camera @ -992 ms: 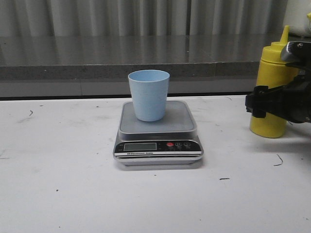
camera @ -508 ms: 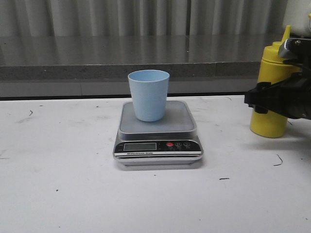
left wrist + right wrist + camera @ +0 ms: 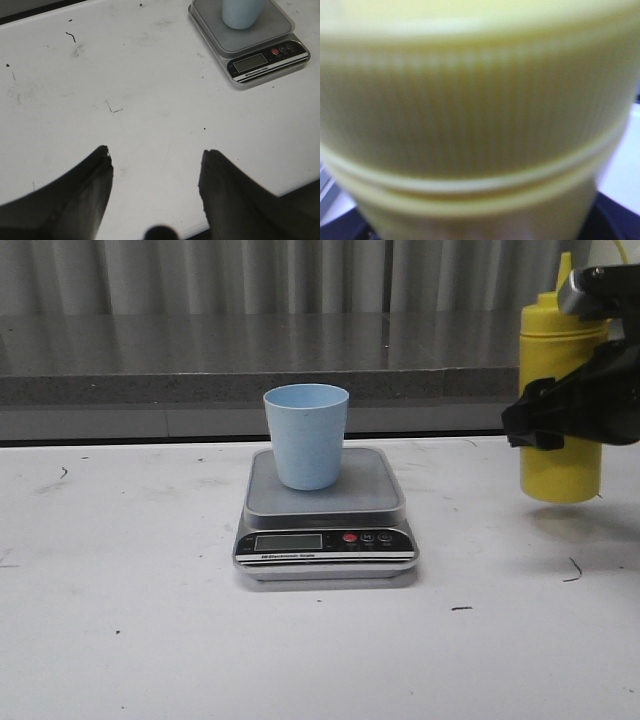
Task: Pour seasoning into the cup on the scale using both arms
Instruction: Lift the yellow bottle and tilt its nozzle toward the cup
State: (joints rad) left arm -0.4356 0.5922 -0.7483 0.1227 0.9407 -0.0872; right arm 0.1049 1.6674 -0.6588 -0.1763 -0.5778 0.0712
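My right pincer [image 3: 560, 420] clenched round the yellow bottle [image 3: 560, 465], upright, clear of the table, well right of the scale [image 3: 325, 530]. Blue cup [image 3: 306, 436] stands on the scale's platform. Left pincer [image 3: 155, 175] spread wide, grasping nothing.

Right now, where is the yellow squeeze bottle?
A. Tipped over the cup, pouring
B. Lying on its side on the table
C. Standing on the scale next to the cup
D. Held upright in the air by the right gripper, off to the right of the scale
D. In the front view the yellow squeeze bottle is upright in the right gripper, its base above the table with a shadow below, well right of the scale and cup.
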